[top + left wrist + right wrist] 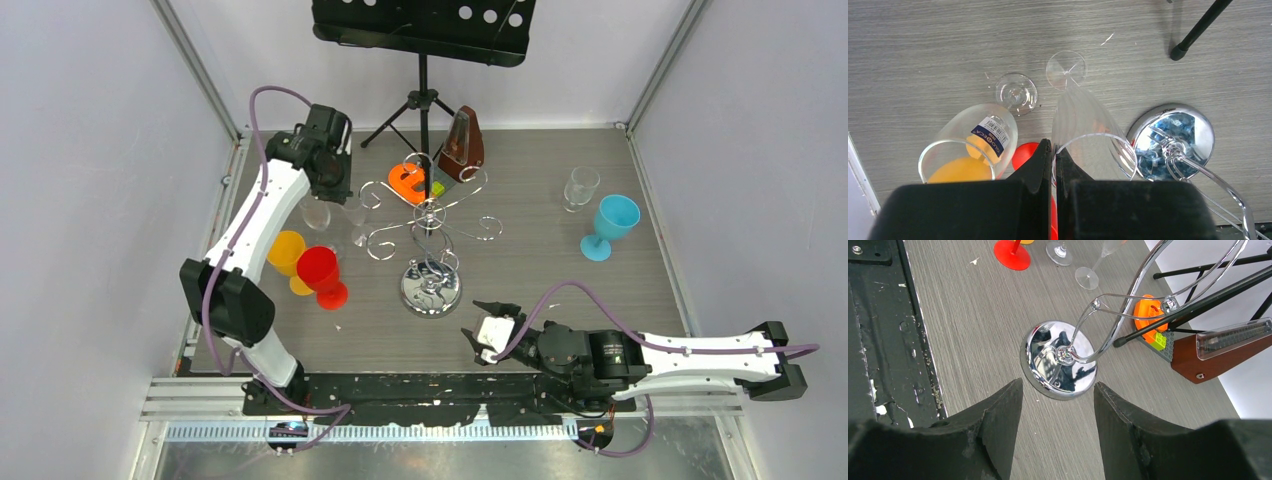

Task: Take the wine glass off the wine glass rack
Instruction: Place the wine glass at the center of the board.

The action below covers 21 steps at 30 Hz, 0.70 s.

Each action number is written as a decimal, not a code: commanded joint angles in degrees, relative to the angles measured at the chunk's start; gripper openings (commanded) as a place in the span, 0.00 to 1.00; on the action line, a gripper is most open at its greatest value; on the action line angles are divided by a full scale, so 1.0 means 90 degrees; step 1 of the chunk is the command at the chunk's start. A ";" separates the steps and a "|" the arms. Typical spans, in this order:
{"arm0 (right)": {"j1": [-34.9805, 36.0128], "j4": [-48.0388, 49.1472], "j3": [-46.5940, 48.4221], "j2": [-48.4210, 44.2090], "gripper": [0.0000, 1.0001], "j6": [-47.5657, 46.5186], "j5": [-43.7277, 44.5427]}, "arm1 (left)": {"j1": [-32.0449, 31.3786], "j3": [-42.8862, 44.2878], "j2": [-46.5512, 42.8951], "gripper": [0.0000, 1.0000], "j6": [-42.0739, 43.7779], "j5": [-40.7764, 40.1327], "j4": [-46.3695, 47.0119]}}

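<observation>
The chrome wine glass rack (430,215) stands mid-table on its mirror base (1172,135), also seen in the right wrist view (1060,360). A clear wine glass (1088,125) is upright just left of the rack's scroll arms, its foot (1066,69) low by the table. My left gripper (1054,147) is shut on this glass's rim, reaching down from above (335,192). My right gripper (1058,390) is open and holds nothing, raised near the front edge (482,325), facing the rack base.
Another clear glass with a label (973,140) stands beside the held one, with orange (287,250) and red (320,270) goblets to the left. A clear glass (580,187) and a blue goblet (612,222) stand right. Behind the rack are a metronome (463,145), an orange toy (408,180) and a music stand (422,30).
</observation>
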 commanded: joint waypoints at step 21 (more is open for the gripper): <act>-0.0002 0.0404 0.0036 0.0094 0.61 0.0212 0.0071 | 0.0300 0.0458 0.0410 0.00 0.0304 0.0263 -0.0072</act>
